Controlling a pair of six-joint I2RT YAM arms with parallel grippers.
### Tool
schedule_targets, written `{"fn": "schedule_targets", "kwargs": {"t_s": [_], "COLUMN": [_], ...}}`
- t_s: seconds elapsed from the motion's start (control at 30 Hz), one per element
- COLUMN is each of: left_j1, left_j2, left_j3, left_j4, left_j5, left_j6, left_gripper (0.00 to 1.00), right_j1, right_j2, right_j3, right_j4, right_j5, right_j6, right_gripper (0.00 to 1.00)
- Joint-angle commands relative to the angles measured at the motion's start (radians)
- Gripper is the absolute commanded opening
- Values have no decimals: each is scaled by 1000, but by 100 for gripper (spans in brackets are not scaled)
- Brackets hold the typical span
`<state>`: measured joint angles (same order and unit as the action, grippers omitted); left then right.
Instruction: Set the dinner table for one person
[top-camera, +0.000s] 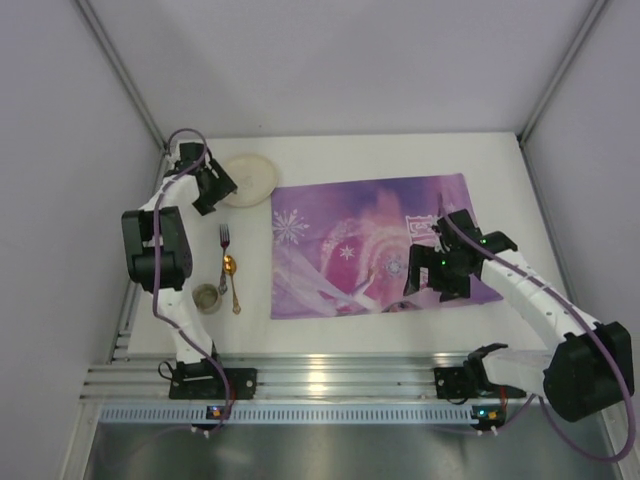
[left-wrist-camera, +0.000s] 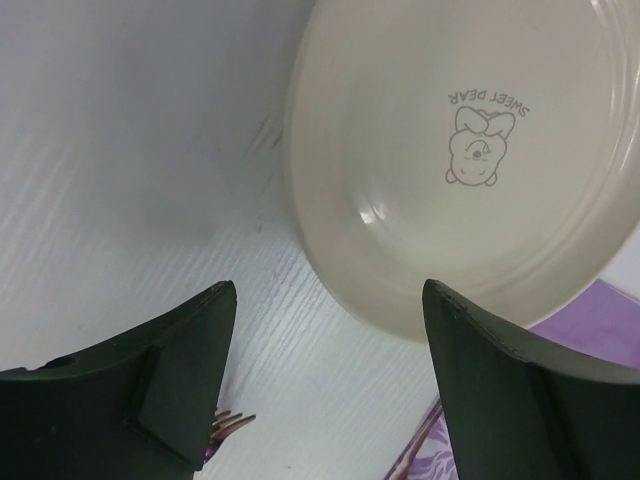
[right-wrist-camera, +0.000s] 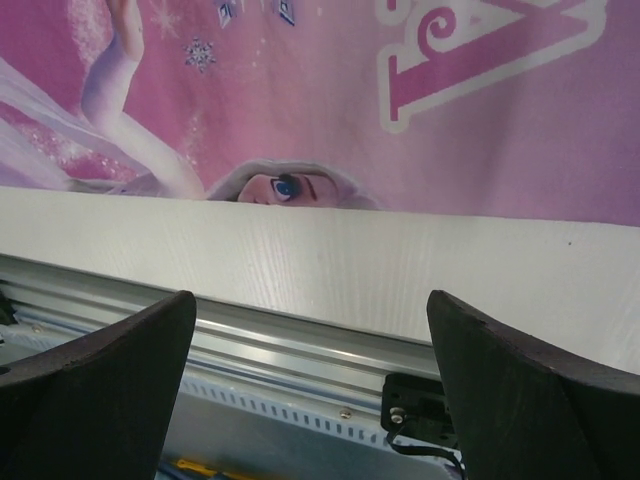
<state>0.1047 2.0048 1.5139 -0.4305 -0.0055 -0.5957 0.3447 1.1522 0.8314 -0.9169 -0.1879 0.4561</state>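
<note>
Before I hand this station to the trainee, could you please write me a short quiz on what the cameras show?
1. True or false: the fork and the spoon lie on the bare dinner table, left of the placemat.
2. Which arm's gripper is over the placemat? A. left B. right C. neither
3. In the left wrist view, what is printed inside the plate?
Key: 1 true. 2 B, the right gripper, near the mat's near edge. 3 a small bear under the words SWEET BEAR.
</note>
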Motion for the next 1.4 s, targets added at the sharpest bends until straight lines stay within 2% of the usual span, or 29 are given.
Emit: {"fn": "schedule_targets", "kwargs": {"t_s": [0.0,0.17,0.27,0.3,0.4,0.43,0.67,0.83,1.07,1.2,1.37], "left_j1": [4,12,15,19,24,26,23,-42,-272,-446,-586], "left_j2": [49,126,158,167,189,193,78,-47,-193,-232,-216], "left_j3": [64,120,143,147,158,160,125,92,-26,-119,-169], "left_j4": [75,87,95,92,93,95,156,157,96,133,167], "left_j5": [64,93,120,134,156,171,310,363,282,243,126], "left_j6": [4,-19,-24,-24,-30,-30,-70,-72,-42,-98,-203], "left_gripper": [80,70,55,40,15,0,0,0,0,0,0], "right_j1": [-15,-18,-18,-18,-16,-18,-18,-18,-19,-21,-24], "right_j2": [40,110,135,141,153,153,103,14,-135,-213,-307], "right_j3": [67,104,117,118,123,121,109,89,118,141,143], "right_j4": [62,85,96,99,104,104,90,73,-37,-114,-190], "right_j5": [2,-2,-4,-5,-4,-5,-19,-35,22,50,53], "right_j6": [13,33,41,41,44,44,42,44,69,85,95], "right_gripper": [100,100,100,100,100,100,100,100,100,100,100]}}
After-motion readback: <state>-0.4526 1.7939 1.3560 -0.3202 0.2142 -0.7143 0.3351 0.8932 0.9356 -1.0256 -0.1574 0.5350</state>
